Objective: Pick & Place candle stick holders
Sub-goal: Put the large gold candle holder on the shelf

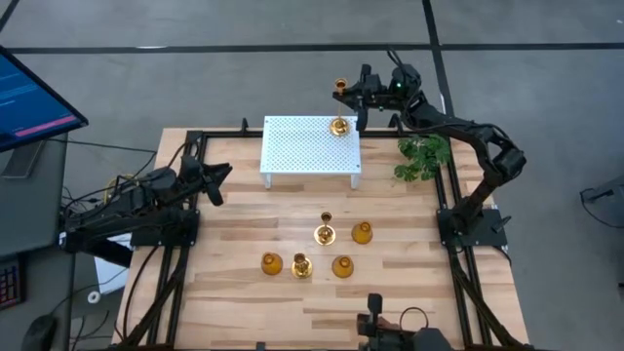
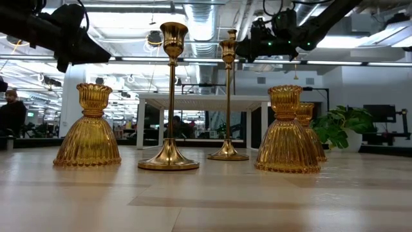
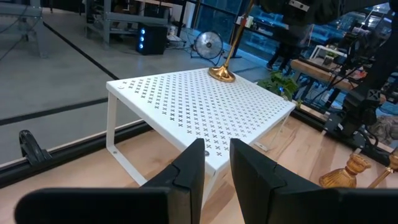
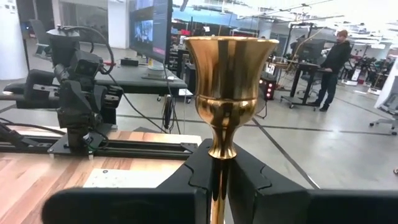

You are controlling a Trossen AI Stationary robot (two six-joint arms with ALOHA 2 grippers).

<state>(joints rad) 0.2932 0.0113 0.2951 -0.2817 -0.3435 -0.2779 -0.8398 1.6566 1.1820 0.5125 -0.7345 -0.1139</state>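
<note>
One slim gold candle stick (image 1: 339,125) stands on the far right corner of the white perforated stand (image 1: 302,151). My right gripper (image 1: 357,97) is shut on it below its cup (image 4: 230,62). Two more slim sticks (image 1: 325,232) (image 1: 301,265) and three bulbous amber holders (image 1: 271,263) (image 1: 342,266) (image 1: 362,232) stand on their bases on the table, nearer than the stand. My left gripper (image 1: 222,175) hovers left of the stand, nearly shut and empty, and its fingers point at the stand's near corner (image 3: 205,146). My right gripper pinches the stick's thin stem (image 4: 217,177) between its two fingers, just below the cup. The fingers come level from the table's right and lie across the stem. The stick's round base (image 3: 222,74) sits on the stand's top.
A green plant (image 1: 424,156) stands right of the stand, under my right arm. A monitor (image 1: 29,97) stands off the table's left. Bare wood lies along the near edge (image 1: 312,312). A person (image 4: 336,59) stands in the room beyond.
</note>
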